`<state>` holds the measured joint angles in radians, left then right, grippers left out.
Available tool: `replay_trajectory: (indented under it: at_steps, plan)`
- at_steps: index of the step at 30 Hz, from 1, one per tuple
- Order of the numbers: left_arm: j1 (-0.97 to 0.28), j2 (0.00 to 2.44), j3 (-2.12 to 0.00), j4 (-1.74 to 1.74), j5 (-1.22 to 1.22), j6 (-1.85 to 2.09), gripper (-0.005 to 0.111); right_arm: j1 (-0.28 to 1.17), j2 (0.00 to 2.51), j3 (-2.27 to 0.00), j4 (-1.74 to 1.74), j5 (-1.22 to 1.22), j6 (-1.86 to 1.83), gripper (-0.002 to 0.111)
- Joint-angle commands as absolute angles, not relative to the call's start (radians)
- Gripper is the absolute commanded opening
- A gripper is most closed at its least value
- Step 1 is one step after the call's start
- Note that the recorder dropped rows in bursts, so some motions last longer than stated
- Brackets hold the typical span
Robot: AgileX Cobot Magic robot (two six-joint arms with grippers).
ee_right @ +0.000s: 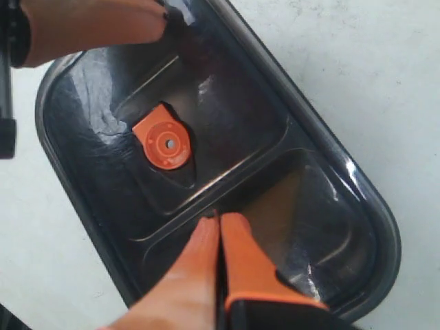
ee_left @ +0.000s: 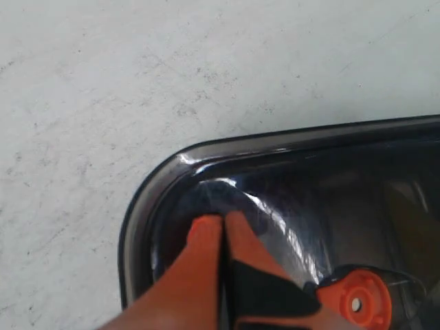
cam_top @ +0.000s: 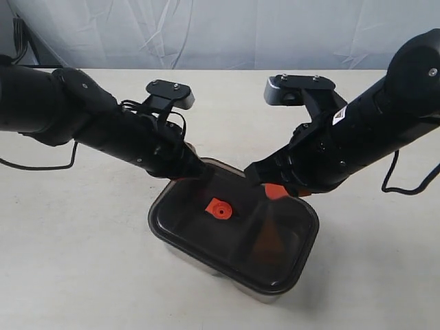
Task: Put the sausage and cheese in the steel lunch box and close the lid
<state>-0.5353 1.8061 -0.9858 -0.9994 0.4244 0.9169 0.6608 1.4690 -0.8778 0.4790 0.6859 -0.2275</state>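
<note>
- You had the lid (cam_top: 237, 237) lying on the steel lunch box (cam_top: 265, 294), which sat toward 6 o'clock on the table (cam_top: 69, 240) in the exterior view. Only a sliver of steel showed below the lid's near edge.
- Your left gripper (cam_top: 197, 172) was clenched on nothing, its orange fingertips (ee_left: 206, 230) pinched together and resting on the lid's corner at about 11 o'clock from the orange valve (cam_top: 218, 208).
- Your right gripper (cam_top: 275, 190) was likewise clenched and empty. Its tips hovered a little above the lid at about 2 o'clock from the valve, and the right wrist view put them (ee_right: 218, 221) over the ridge between the lid's two recessed panels.
- An orange-yellow wedge, likely the cheese, showed through the dark plastic, but the sausage could not be made out, so I could not confirm both were inside. Nothing lay loose on the table around the box.
- The step in hand looked like pressing the lid home. It was best to push straight down with both closed grippers together, since uneven pressure risked tipping the lid or sliding the box.
- The only contact point was at the far-left corner, so the near edge at 6 o'clock probably needed its own press before you could call the seal seated all round.
- The valve was worth keeping clear of, because a fingertip on it could have slipped.
</note>
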Motion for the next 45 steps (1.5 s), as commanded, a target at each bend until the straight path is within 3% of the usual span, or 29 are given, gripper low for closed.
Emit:
replay_trajectory:
  at_steps: [1,15,19,23,29,32,45]
  plan:
    - [-0.540,1.867,-0.979,-0.985,0.426,0.917,0.000,0.659,1.463,-0.873,0.480,0.695,-0.226,-0.001]
    - [-0.540,1.834,-0.981,-0.991,0.415,0.922,0.000,0.659,1.447,-0.873,0.480,0.693,-0.226,-0.001]
    - [-0.540,1.621,-0.970,-0.971,0.339,0.922,0.000,0.659,1.344,-0.873,0.468,0.680,-0.224,-0.001]
    - [-0.540,1.333,-0.812,-1.059,0.144,0.922,0.000,0.659,1.184,-0.848,0.382,0.629,-0.214,-0.001]
    - [-0.540,0.944,-0.536,-1.062,0.087,0.922,0.000,0.659,0.972,-0.535,0.386,0.320,-0.207,-0.001]
    - [-0.540,0.771,-0.463,-1.056,0.101,0.920,0.000,0.659,0.905,-0.419,0.453,0.317,-0.207,-0.001]
    - [-0.540,0.626,-0.460,-1.011,0.126,0.922,0.000,0.663,0.798,-0.404,0.452,0.324,-0.207,-0.001]
